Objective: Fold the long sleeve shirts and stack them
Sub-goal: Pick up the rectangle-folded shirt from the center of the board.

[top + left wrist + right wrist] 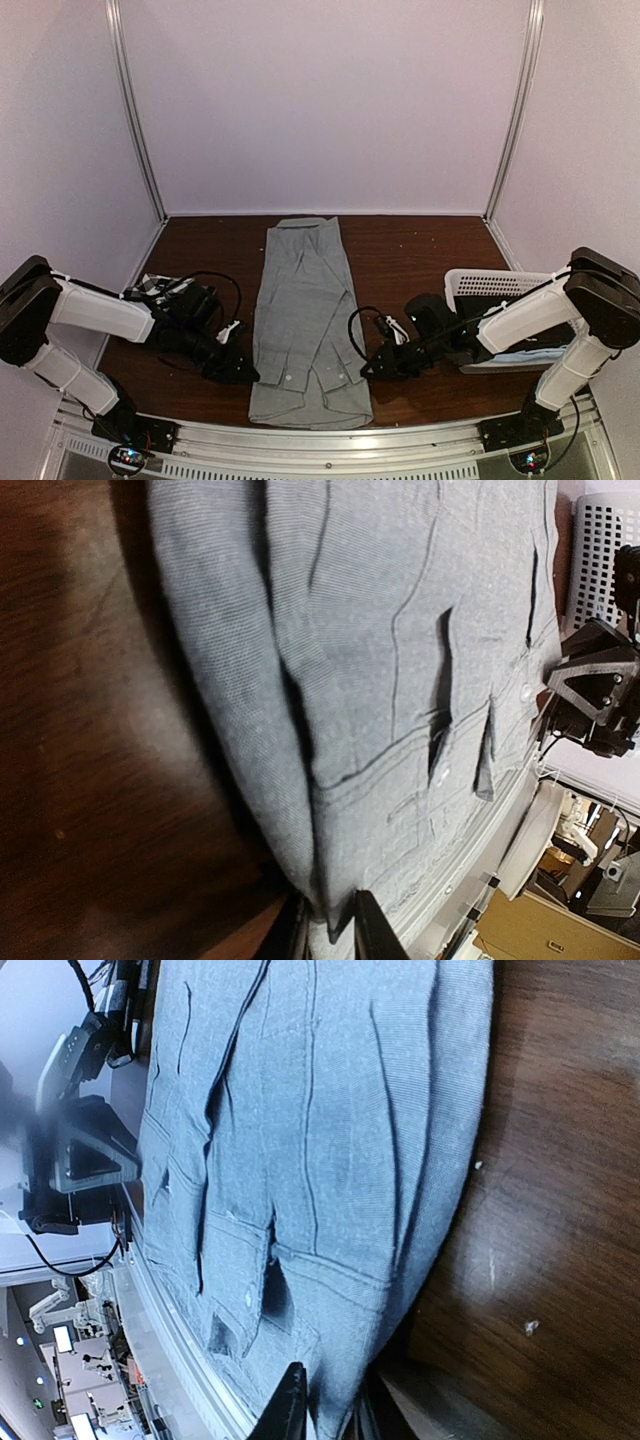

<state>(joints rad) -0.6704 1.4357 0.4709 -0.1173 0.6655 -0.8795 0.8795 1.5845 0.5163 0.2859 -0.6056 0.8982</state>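
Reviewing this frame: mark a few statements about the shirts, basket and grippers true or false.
1. The grey shirt lies lengthwise mid-table. True.
2. The checked shirt lies on the grey one. False: it sits at the left, behind the left arm.
3. The white basket stands on the right. True.
4. Both grippers hover high. False: the left gripper and right gripper are down at the grey shirt's near side edges.
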